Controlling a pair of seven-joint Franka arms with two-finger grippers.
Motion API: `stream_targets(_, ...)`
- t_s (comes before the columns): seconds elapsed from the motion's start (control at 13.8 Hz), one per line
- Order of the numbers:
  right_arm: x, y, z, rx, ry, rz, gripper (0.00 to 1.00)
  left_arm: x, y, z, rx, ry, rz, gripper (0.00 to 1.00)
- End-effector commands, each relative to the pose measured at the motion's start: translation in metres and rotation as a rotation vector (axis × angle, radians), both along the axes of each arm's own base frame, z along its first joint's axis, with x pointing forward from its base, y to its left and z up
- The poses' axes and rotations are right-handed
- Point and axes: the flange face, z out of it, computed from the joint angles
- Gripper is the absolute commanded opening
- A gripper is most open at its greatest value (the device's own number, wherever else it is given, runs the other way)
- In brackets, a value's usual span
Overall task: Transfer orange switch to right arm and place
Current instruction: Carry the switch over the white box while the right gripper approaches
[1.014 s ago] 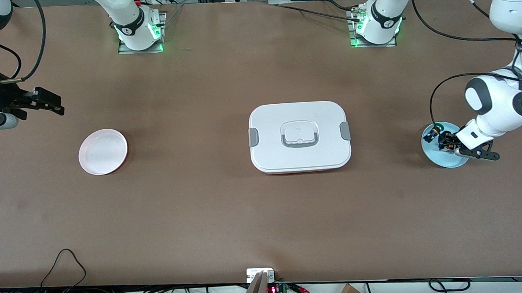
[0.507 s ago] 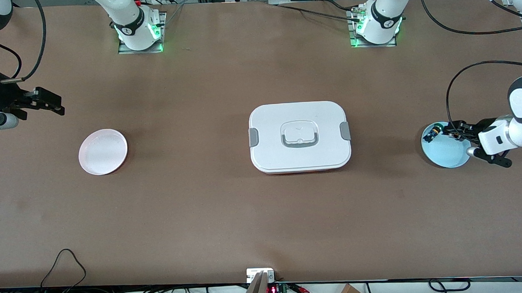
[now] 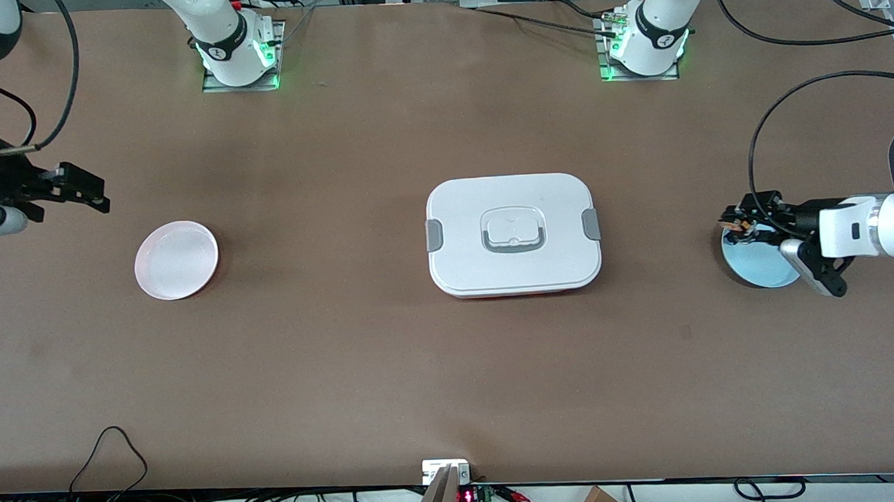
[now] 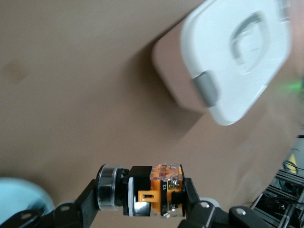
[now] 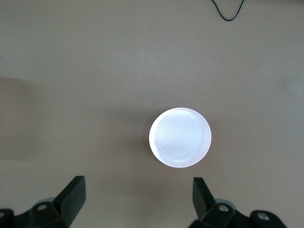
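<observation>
Distance is what the handover turns on. In the front view we see the left gripper (image 3: pixel 734 222) clamped on the orange switch (image 3: pixel 740 226), held in the air over the blue plate (image 3: pixel 763 261) at the left arm's end of the table. The right gripper (image 3: pixel 86 193) hangs over bare table at the right arm's end, well apart. From the switch, that gripper lies at about nine o'clock in this view, with the white lidded box (image 3: pixel 513 234) between them. We count two arms, one switch, two plates (one blue, one pink (image 3: pixel 176 260)) and one box.

In the left wrist view, the switch (image 4: pixel 152 191) sits pinched between the two fingers (image 4: pixel 195 204), its long axis running straight from one finger to the other, metal-ringed end against one and orange block against the other. The box (image 4: pixel 237 57) shows at one o'clock.

In the right wrist view, we see the right gripper (image 5: pixel 137 192) spread wide and empty, with the pink plate (image 5: pixel 180 137) on the table at one o'clock from it.
</observation>
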Motion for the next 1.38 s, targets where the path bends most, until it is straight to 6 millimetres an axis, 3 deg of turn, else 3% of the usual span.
stream_targets(0.0,0.007,0.007,0.001,0.009,0.001,0.01,1.0,0.003,-0.038,0.008,-0.222,-0.09,-0.105,0.22)
stream_targets(0.14,0.011,0.006,-0.009,0.014,0.016,-0.009,1.0,0.005,-0.075,-0.001,-0.458,-0.203,-0.165,0.22)
stream_targets(0.36,0.023,0.006,-0.045,0.016,0.082,0.009,1.0,0.006,-0.117,-0.014,-0.693,-0.398,-0.207,0.21)
stream_targets(0.51,0.024,0.022,-0.065,0.014,0.125,0.061,1.0,0.011,-0.137,-0.009,-0.782,-0.508,-0.229,0.21)
stream_targets(0.58,0.022,0.044,-0.069,0.011,0.14,0.132,1.0,0.013,-0.149,-0.005,-0.825,-0.571,-0.234,0.21)
stream_targets(0.8,0.022,0.068,-0.079,0.049,0.163,0.207,1.0,0.016,-0.195,0.012,-0.932,-0.733,-0.22,0.21)
stream_targets(1.09,0.026,0.11,-0.109,0.409,0.236,0.148,1.0,0.007,-0.24,0.021,-0.967,-0.804,-0.212,0.21)
stream_targets(1.3,0.034,0.138,-0.128,0.695,0.318,0.011,1.0,-0.018,-0.281,0.016,-0.984,-0.929,-0.128,0.21)
